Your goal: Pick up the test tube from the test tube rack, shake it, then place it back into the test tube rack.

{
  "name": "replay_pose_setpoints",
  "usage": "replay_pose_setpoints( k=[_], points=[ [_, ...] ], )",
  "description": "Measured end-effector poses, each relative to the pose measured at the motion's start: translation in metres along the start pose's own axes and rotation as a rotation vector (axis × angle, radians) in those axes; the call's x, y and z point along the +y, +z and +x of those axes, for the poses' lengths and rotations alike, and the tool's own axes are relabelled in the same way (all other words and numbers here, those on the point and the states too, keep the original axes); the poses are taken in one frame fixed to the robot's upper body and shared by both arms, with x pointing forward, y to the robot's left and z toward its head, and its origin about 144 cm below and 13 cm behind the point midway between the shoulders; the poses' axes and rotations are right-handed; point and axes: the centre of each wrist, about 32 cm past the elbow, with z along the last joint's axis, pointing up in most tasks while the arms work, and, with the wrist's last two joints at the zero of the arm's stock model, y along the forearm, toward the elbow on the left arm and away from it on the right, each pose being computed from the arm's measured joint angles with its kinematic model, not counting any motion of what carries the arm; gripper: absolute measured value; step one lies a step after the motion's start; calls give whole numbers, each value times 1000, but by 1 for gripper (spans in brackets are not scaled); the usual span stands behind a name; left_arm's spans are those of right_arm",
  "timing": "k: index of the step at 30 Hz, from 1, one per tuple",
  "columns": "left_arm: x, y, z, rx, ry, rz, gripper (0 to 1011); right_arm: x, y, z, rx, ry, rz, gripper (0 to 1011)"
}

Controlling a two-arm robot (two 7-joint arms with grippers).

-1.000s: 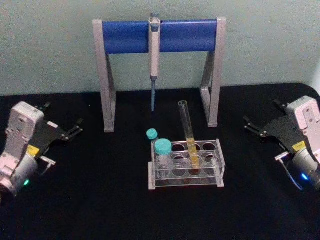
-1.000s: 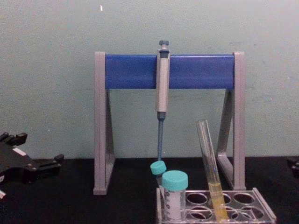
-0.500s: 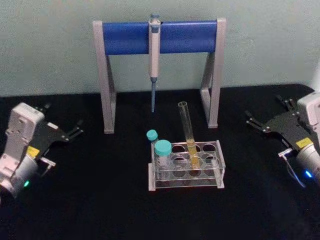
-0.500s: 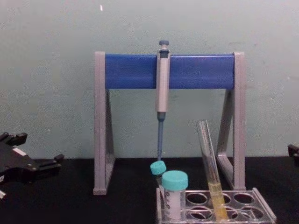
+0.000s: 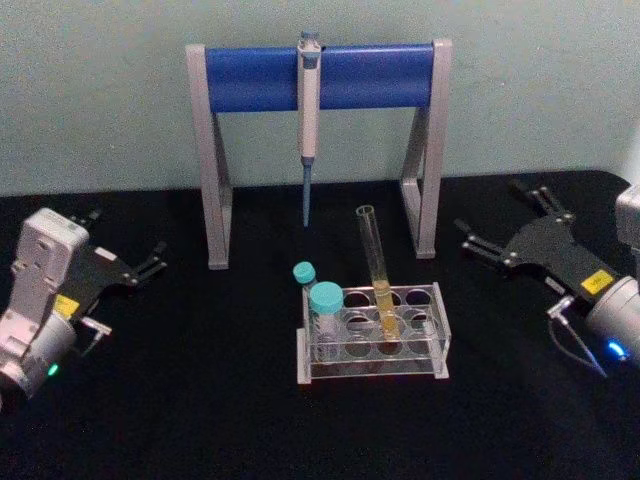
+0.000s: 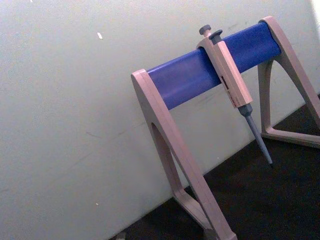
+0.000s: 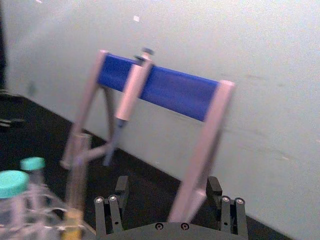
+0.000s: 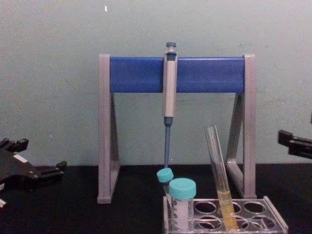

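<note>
Test tube (image 5: 378,268): stands in the test tube rack (image 5: 400,353), in a hole right of the middle. Its long axis is near upright, open mouth up, top leaning slightly to the robot's left, yellow liquid low.
Rack: on the black table (image 5: 200,400), in front of the pipette stand (image 5: 260,75), with teal-capped vials (image 5: 325,297) at its left end.
Left tool (image 5: 128,232): fingers spread, empty, far left, well apart from the rack.
Right tool (image 5: 490,207): fingers spread, empty, right of the rack, apart from the tube.

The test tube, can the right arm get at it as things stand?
Probably yes. The right gripper, jaws open, faces the test tube, whose top stands bare above the rack; the capped vials sit on its other side.
</note>
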Motion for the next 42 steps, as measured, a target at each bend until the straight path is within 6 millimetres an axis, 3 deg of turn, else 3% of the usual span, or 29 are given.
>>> replay_pose_setpoints(
  k=[14, 42],
  points=[
    [0, 0, 0, 0, 0, 0, 1001, 21, 10, -19, 49, 206, -32, 1000],
    [0, 0, 0, 0, 0, 0, 1001, 64, 25, -25, 108, 270, -172, 1000]
  ],
)
